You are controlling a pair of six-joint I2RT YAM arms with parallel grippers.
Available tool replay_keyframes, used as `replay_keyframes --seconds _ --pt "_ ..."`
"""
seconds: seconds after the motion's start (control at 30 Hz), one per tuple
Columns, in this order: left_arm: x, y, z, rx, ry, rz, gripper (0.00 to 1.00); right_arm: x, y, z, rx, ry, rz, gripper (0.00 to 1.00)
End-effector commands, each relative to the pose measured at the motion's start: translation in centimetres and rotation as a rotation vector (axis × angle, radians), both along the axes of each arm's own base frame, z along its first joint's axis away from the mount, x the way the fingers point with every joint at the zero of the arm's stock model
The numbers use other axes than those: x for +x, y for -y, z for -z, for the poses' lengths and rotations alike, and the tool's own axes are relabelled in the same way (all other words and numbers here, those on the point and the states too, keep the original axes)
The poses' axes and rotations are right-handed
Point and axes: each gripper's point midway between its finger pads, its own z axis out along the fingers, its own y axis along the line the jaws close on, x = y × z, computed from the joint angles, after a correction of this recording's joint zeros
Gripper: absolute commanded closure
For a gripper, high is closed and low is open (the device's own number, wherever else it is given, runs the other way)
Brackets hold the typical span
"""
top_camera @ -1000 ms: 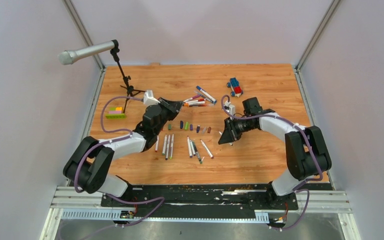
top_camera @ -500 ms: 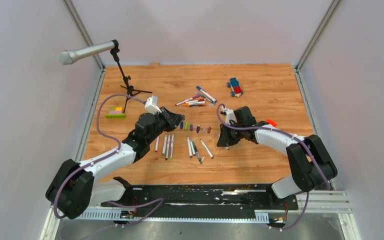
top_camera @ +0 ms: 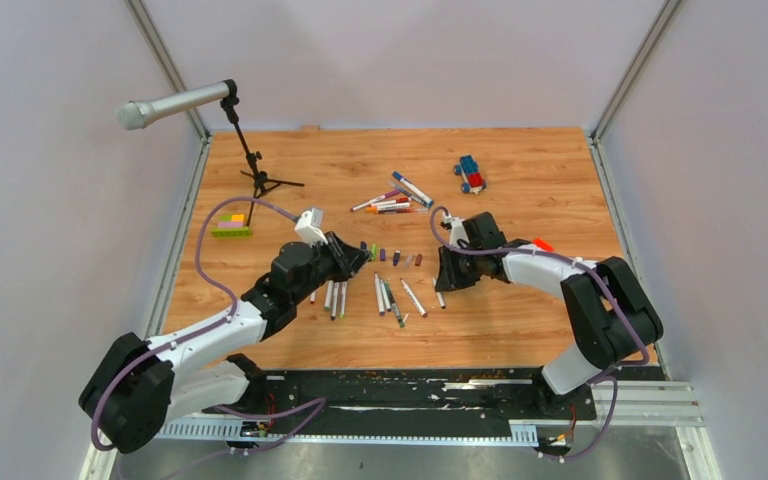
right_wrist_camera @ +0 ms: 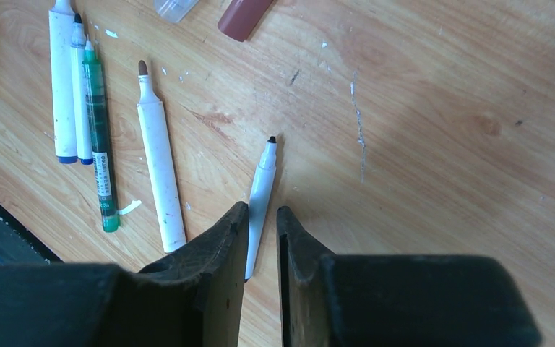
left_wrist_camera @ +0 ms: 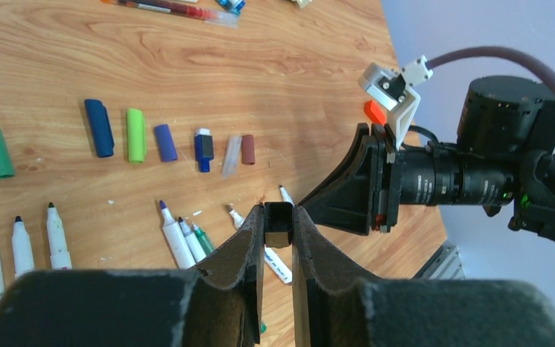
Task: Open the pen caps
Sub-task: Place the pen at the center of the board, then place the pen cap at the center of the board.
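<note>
My left gripper (left_wrist_camera: pixel 279 217) is shut on a small black pen cap (left_wrist_camera: pixel 279 225), held above the uncapped pens (left_wrist_camera: pixel 173 238). In the top view it (top_camera: pixel 353 258) hovers by the left end of the row of loose pen caps (top_camera: pixel 392 257). That row also shows in the left wrist view (left_wrist_camera: pixel 136 134). My right gripper (right_wrist_camera: pixel 261 211) is low over the table with its jaws slightly apart. A white uncapped pen (right_wrist_camera: pixel 262 184) lies on the wood between them, loose. Several capped pens (top_camera: pixel 395 201) lie at the back.
A microphone on a stand (top_camera: pixel 175 103) is at the back left, with a green-yellow brick bar (top_camera: pixel 231 230) near it. A blue-and-red toy car (top_camera: pixel 471 173) is at the back right. An orange block (top_camera: pixel 543 244) lies beside the right arm.
My left arm has drawn back from the capped pens toward the cap row, holding the black cap. My right gripper has come down and released the white pen onto the table.
</note>
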Motion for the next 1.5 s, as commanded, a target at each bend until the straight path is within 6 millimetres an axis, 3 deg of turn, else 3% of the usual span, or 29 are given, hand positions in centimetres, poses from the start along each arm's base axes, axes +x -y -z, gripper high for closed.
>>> replay_keyframes --seconds 0.0,0.1,0.27,0.43,0.6,0.77,0.97,1.1,1.47 --pt "0.0 1.3 -1.3 0.021 0.052 0.047 1.0 0.8 0.4 0.5 -0.047 0.015 0.015 0.77" --pt "-0.1 2.5 -1.5 0.034 0.06 0.088 1.0 0.5 -0.4 -0.4 -0.004 0.007 -0.026 0.76" --pt "-0.2 5.2 -1.0 0.098 0.057 0.169 1.0 0.0 -2.3 -4.8 0.127 0.052 -0.16 0.65" --pt "0.3 7.9 0.0 0.152 0.034 0.22 1.0 1.1 -0.9 -7.6 0.186 0.137 -0.203 0.62" --pt "1.0 10.2 1.4 0.206 -0.001 0.238 1.0 0.6 2.0 -10.0 0.264 0.19 -0.435 0.62" --pt "1.8 12.7 3.2 0.293 -0.064 0.263 1.0 1.3 4.5 -10.7 0.306 0.208 -0.397 0.62" --pt "2.6 14.5 6.1 0.423 -0.141 0.247 0.98 1.8 5.3 -10.7 0.296 0.217 -0.375 0.62" --pt "3.1 14.9 8.5 0.506 -0.207 0.245 0.97 2.0 5.6 -10.6 0.292 0.212 -0.366 0.62" --pt "5.1 15.2 11.5 0.678 -0.267 0.226 0.91 2.2 5.8 -10.5 0.297 0.205 -0.354 0.62"
